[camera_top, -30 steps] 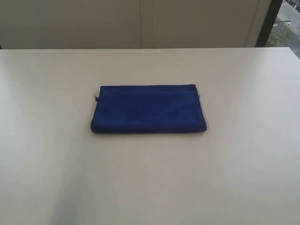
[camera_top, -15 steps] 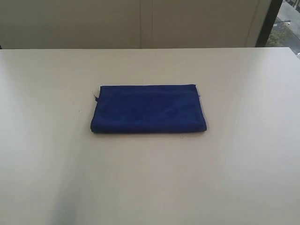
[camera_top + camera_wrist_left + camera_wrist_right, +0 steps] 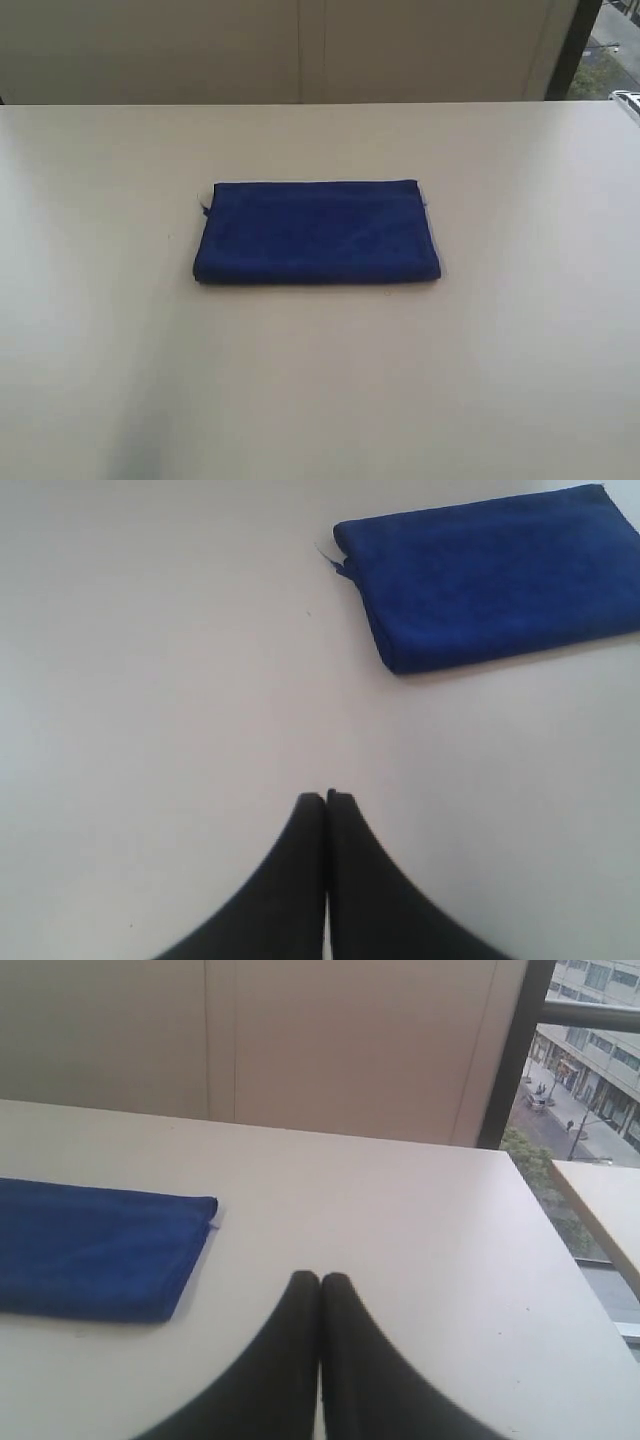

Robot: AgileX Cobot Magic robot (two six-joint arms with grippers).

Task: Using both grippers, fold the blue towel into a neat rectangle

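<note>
The blue towel [image 3: 318, 232] lies flat as a folded rectangle in the middle of the white table [image 3: 320, 380]; a small white tag shows at its right edge. Neither arm appears in the exterior view. In the left wrist view my left gripper [image 3: 326, 796] is shut, its black fingers pressed together with nothing between them, well away from the blue towel [image 3: 490, 575]. My right gripper [image 3: 320, 1278] is shut too and holds nothing, with the blue towel [image 3: 95, 1250] off to one side of it, not touching.
A beige wall [image 3: 300, 50] runs along the table's far edge. A dark window frame [image 3: 515, 1050] and a street outside show past the table's right end, where a second white surface [image 3: 605, 1205] stands beyond a gap.
</note>
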